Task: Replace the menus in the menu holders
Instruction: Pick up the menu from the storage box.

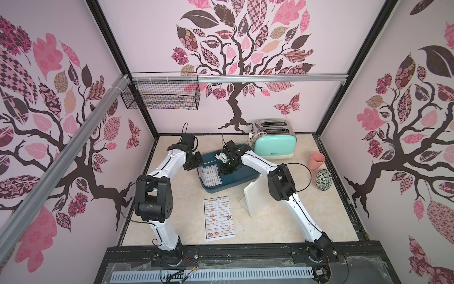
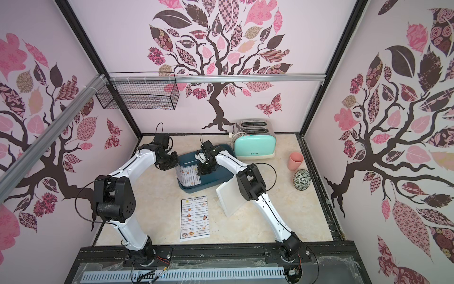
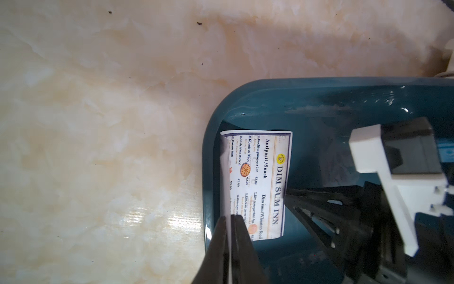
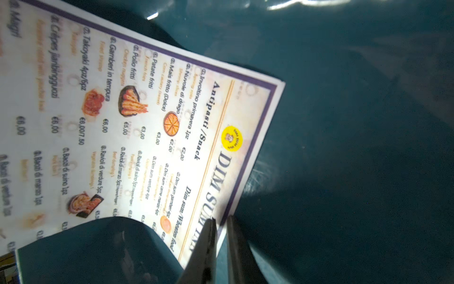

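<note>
Item: curled menu (image 1: 210,176), a thin white sheet with purple border, yellow logo and "DIM SUM INN" heading. I hold it bowed over the smooth teal tray (image 1: 243,175). Its far lines blur in the right wrist view.
Left gripper (image 3: 231,217): clamped on the bottom edge.
Right gripper (image 4: 221,220): pinching the header edge.
Flat menu (image 1: 219,217): lies on the marbled table (image 1: 282,221).
Menu holder (image 1: 255,196): white, rounded, standing beside it, partly behind my right arm.
</note>
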{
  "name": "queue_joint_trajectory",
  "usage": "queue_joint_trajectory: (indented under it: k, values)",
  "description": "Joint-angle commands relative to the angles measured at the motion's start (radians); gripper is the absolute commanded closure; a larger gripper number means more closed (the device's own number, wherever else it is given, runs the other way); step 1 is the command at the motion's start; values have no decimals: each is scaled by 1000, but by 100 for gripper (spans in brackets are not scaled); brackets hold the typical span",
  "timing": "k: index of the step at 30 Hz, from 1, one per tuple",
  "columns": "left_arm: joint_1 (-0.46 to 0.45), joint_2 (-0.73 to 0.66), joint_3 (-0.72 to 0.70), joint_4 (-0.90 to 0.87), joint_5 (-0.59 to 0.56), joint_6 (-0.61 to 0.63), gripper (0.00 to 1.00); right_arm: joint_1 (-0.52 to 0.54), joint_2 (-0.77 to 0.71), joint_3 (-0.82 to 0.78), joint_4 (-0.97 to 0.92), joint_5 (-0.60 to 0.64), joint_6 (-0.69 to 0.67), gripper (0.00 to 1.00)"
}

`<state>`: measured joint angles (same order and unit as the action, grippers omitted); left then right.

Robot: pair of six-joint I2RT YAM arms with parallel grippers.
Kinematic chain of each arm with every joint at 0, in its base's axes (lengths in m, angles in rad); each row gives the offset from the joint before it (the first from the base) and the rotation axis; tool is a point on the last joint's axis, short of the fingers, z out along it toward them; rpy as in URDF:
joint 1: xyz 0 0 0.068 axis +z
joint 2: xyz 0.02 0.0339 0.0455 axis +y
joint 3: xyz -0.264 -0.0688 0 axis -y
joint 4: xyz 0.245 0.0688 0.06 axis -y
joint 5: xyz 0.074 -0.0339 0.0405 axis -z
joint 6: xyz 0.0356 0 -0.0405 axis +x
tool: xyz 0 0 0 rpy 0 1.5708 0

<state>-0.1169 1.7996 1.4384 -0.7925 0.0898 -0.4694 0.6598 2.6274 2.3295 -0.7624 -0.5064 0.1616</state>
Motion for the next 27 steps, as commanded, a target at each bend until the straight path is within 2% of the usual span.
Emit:
queue_joint_trajectory:
  k: [1,3,5,9,15,20,23,27]
  values:
    - [-2,-16,30,-18,-38,8,100,0,56,-19,-108,93,8,79]
    - [-2,-22,40,-19,-40,7,100,-4,34,-5,-107,105,19,73]
    - [-3,-33,46,-19,-41,-2,100,-16,1,10,-109,127,34,59]
    - [-2,-81,62,-11,-29,-32,100,-54,-105,45,-109,194,70,39]
    - [-3,-214,80,36,30,-99,100,-105,-378,-25,-45,286,148,27]
    - [-2,-327,56,154,101,-195,100,-110,-611,-177,25,328,232,18]
    - [-2,-379,37,255,156,-282,100,-112,-770,-324,94,317,325,10]
    - [-6,-417,2,455,258,-463,100,-116,-1018,-634,327,219,526,7]
